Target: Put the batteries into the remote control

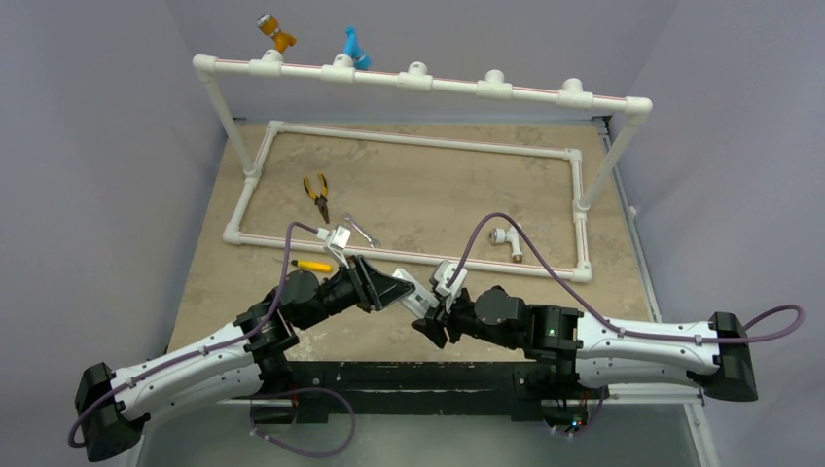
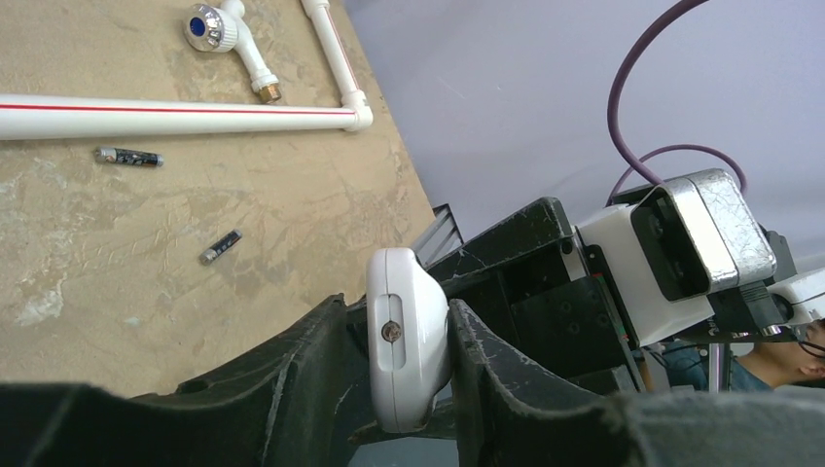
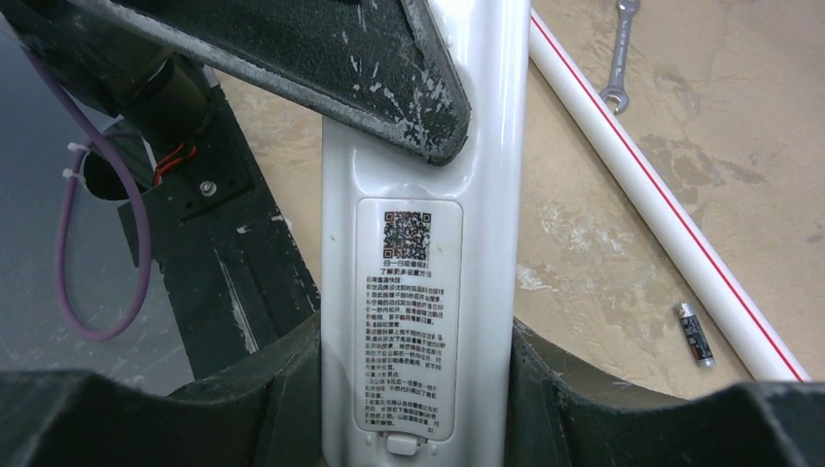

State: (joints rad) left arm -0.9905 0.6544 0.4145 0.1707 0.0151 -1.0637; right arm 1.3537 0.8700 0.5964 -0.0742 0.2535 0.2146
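Observation:
The white remote control [image 1: 418, 294] hangs above the table's near edge, between both arms. Its labelled back with the closed cover [image 3: 409, 321] faces the right wrist camera, and my right gripper [image 3: 416, 389] is shut on its two long sides. Its rounded end [image 2: 407, 336] sits between the fingers of my left gripper [image 2: 404, 331], which are closing on both faces. One left finger [image 3: 340, 58] lies across the remote's upper part. Two batteries lie on the table: one [image 2: 128, 156] beside the pipe, the other [image 2: 221, 246] nearer. One battery [image 3: 695, 334] shows in the right wrist view.
A white PVC pipe frame [image 1: 428, 141] lies on the table, with a taller pipe rail behind it. A silver wrench [image 1: 361, 231], yellow pliers [image 1: 317, 195], a yellow-handled screwdriver [image 1: 313, 265] and a white tap fitting [image 1: 504, 238] lie around its near pipe [image 2: 175, 112].

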